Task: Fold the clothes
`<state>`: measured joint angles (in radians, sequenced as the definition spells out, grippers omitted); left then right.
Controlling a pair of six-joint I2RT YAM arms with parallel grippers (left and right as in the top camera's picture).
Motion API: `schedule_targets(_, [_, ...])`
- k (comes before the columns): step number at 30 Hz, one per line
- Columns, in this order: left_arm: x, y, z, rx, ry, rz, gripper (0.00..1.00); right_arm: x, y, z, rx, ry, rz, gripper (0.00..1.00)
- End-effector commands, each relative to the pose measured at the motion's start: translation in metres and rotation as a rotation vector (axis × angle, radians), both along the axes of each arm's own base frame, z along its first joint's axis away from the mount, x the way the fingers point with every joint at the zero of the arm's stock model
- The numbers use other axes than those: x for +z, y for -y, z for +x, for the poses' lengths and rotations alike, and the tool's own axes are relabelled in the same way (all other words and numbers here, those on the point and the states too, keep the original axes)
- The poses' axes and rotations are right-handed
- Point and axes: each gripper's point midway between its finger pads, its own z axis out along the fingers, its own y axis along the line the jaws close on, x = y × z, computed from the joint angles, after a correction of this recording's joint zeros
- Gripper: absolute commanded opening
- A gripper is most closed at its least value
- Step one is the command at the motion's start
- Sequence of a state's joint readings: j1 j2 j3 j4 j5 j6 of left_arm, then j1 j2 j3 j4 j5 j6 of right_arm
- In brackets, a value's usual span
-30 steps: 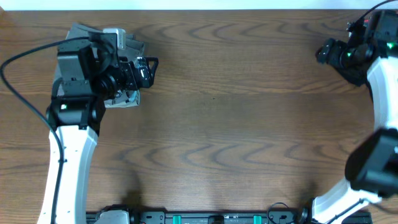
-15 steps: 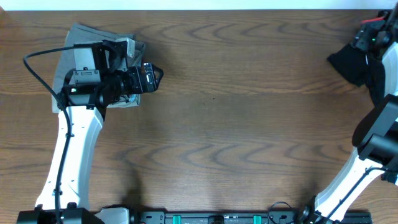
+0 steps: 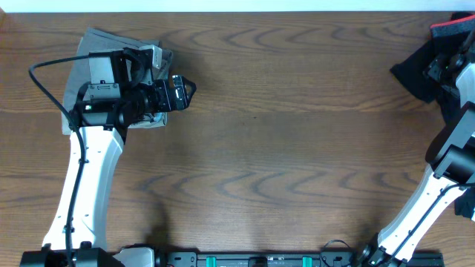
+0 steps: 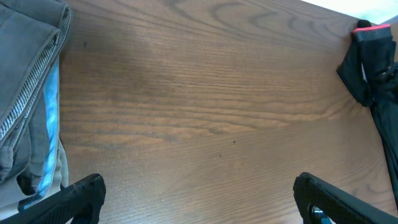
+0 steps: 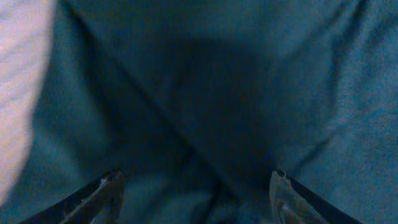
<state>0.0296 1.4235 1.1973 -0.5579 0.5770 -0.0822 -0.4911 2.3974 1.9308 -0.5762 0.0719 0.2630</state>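
Brown wood-grain surface (image 4: 186, 106) fills most of the left wrist view. Nearest, the left fingers (image 4: 78, 196) stand wide apart with only bare wood between them, grasping nothing. Just beyond them, at the view's left edge, lies the folded grey garment (image 4: 25, 81) with a light blue edge, near the fingers but not between them. Far across the surface, at its back corner, the black garment (image 3: 412, 70) lies bunched, with its red band (image 3: 451, 28) toward the edge. The right fingers (image 5: 102, 193) are spread over this dark cloth, which fills the right wrist view. Whether they touch it I cannot tell.
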Motion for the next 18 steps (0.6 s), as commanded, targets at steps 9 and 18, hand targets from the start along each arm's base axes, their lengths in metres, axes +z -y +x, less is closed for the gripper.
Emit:
schedule_targets(9, [0.01, 0.003, 0.003, -0.009, 0.018, -0.013, 0.98, -0.012, 0.033, -0.015, -0.037, -0.046, -0.064, 0.73])
schedule_targets(18, [0.009, 0.003, 0.002, -0.009, 0.017, -0.013, 0.98, -0.009, 0.058, -0.043, -0.135, -0.164, -0.195, 0.58])
